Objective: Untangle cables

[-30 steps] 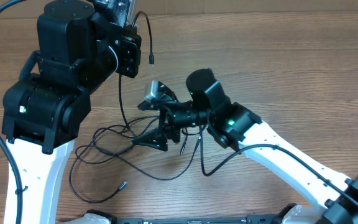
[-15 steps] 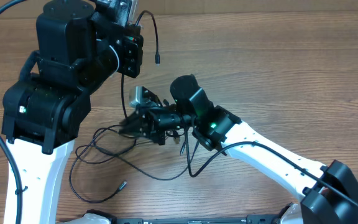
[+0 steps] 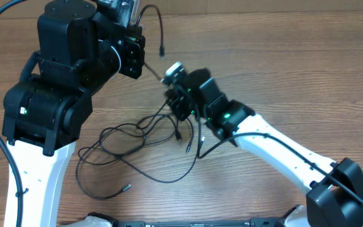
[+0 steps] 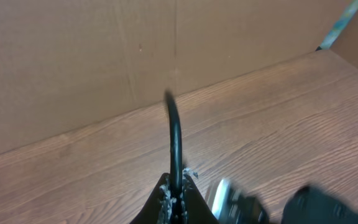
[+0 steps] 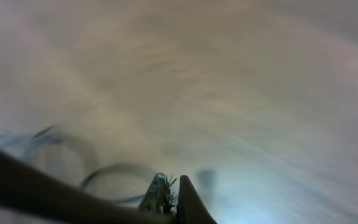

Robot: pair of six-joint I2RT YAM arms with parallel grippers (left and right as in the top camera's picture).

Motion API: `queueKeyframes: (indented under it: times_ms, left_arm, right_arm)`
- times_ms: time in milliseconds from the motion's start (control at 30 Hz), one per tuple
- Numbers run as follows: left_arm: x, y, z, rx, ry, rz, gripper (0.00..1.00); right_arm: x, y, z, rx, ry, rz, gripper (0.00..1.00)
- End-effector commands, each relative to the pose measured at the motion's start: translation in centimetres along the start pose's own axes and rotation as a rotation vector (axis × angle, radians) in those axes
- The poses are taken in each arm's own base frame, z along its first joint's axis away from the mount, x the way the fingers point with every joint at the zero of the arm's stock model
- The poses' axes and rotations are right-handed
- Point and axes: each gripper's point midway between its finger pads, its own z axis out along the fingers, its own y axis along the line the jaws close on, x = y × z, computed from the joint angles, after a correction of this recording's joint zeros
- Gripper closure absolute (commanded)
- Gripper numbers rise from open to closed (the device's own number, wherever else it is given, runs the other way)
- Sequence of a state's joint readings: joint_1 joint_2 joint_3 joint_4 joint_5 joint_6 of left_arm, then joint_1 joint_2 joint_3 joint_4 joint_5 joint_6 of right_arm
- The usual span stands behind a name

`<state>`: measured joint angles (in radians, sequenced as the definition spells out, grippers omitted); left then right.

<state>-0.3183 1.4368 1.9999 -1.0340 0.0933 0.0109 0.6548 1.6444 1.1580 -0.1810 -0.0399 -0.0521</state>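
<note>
Right pincer has pulled away, clamped on cables.

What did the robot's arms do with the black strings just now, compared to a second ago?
The right gripper snapped its jaws shut on the cable hanging from the left gripper. Then it pulled away from the pile, dragging some strands with it. The left gripper stayed up high, jaws shut on its own cable, whose loose end only swung a little.
</note>
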Motion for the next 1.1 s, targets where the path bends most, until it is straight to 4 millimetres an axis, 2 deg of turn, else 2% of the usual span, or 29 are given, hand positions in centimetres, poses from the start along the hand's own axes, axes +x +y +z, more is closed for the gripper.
queueKeyframes:
  times_ms: [0, 200, 333, 433, 567, 700, 800, 933, 1067]
  left_arm:
    - [-0.7, 0.6, -0.8, -0.032, -0.026, 0.017, 0.96]
    - [-0.3, 1.3, -0.8, -0.077, -0.007, 0.019, 0.96]
    - [0.2, 1.5, -0.8, -0.083, 0.012, 0.021, 0.96]
    - [0.5, 1.6, -0.8, -0.088, 0.025, 0.037, 0.96]
    - [0.9, 2.4, -0.9, -0.135, 0.041, 0.039, 0.96]
    - [1.2, 3.1, -1.1, -0.18, 0.057, 0.039, 0.96]
    - [1.2, 3.2, -1.1, -0.186, 0.058, 0.039, 0.96]
    - [1.2, 3.2, -1.1, -0.183, 0.057, 0.039, 0.96]
    - [1.3, 3.2, -0.8, -0.181, 0.063, 0.031, 0.96]
  right_arm:
    - [-1.2, -7.7, -0.9, 0.289, -0.048, 0.055, 0.96]
    - [-3.0, -16.6, -3.8, 0.534, -0.164, 0.161, 0.96]
    - [-3.5, -22.2, -7.1, 0.757, -0.231, 0.214, 0.96]
    - [-3.8, -25.6, -10.1, 0.931, -0.29, 0.257, 0.96]
    - [-4.3, -28.8, -14.2, 1.133, -0.378, 0.308, 0.96]
    - [-4.4, -31.1, -17.9, 1.287, -0.459, 0.369, 0.96]
    - [-4.5, -31.8, -19.4, 1.336, -0.466, 0.361, 0.96]
    - [-5.6, -31.4, -20.0, 1.347, -0.437, 0.264, 0.96]
    - [-7.7, -29.9, -20.6, 1.347, -0.454, 0.17, 0.96]
